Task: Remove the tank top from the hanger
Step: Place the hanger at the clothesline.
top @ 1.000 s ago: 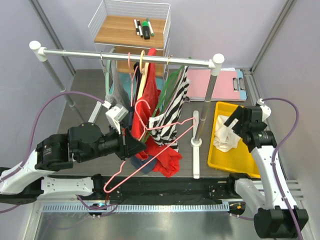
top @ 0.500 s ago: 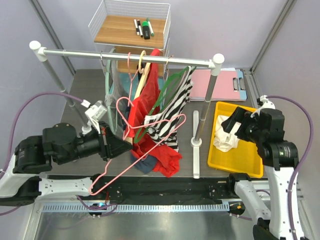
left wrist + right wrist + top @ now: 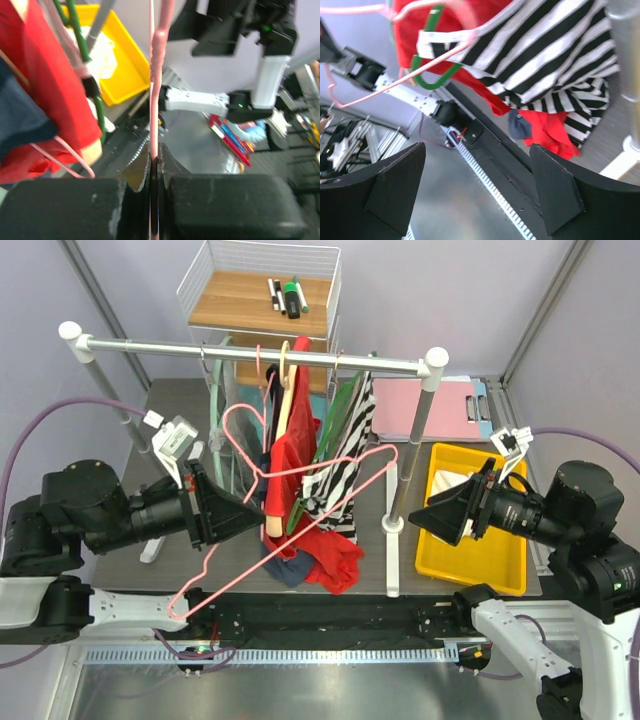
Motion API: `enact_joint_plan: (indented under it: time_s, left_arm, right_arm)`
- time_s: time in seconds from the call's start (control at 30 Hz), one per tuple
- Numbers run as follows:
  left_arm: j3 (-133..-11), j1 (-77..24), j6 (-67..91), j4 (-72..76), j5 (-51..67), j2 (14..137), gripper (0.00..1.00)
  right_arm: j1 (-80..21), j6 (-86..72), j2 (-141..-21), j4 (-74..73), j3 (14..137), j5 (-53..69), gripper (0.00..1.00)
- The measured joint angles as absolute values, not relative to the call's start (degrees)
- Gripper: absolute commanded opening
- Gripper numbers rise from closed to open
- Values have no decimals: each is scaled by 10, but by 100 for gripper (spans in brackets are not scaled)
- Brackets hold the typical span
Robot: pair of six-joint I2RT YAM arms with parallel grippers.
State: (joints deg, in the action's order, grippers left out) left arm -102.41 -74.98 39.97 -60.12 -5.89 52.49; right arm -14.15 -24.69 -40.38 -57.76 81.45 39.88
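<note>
- Jaws of the left gripper (image 3: 154, 162) were pinched tight on the thin wire of the pink hanger (image 3: 158, 55). In the wrist view the wire ran straight up out of the clamp.
- From above, the pink hanger sat tilted and off the rail (image 3: 250, 348). Its hook was up at the left side of the hanging clothes. Its long bottom wire slanted down toward the near edge of the table (image 3: 170, 400).
- The tank top (image 3: 345, 455), striped black and white, hung among the clothes under the rail, just beside a red garment (image 3: 290, 455).
- The pink wire passed in front of the tank top. A green hanger (image 3: 100, 117) showed close by; which hanger carried the weight could not be told.
- The right gripper (image 3: 475, 175) was spread wide with nothing between the fingers. It hung over the yellow bin (image 3: 505, 565), aimed at the striped fabric and apart from it.
- A white cloth (image 3: 448, 485) lay in the bin's far end.
</note>
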Motion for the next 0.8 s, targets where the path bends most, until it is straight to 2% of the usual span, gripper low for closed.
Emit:
enact_joint_plan:
  time_s: [0.17,0.37,0.63,0.8]
  left_arm:
    - [-1117,-750,379,-651,-135,608,0]
    - [-1198,-750,357,-688,-194,691,0]
    - [-1326,-750,340,-703,-238,794,0]
    - [-1351,-750,337,-700,-282,832,0]
  right_arm:
    - [-174,-247,-444,-566,831,413,89]
    - [-178,-238,-480,-567,826,368,90]
    - [-179,-230,-476,-569,820,302,90]
    - [-179,-240,-462,-571,820,259,91]
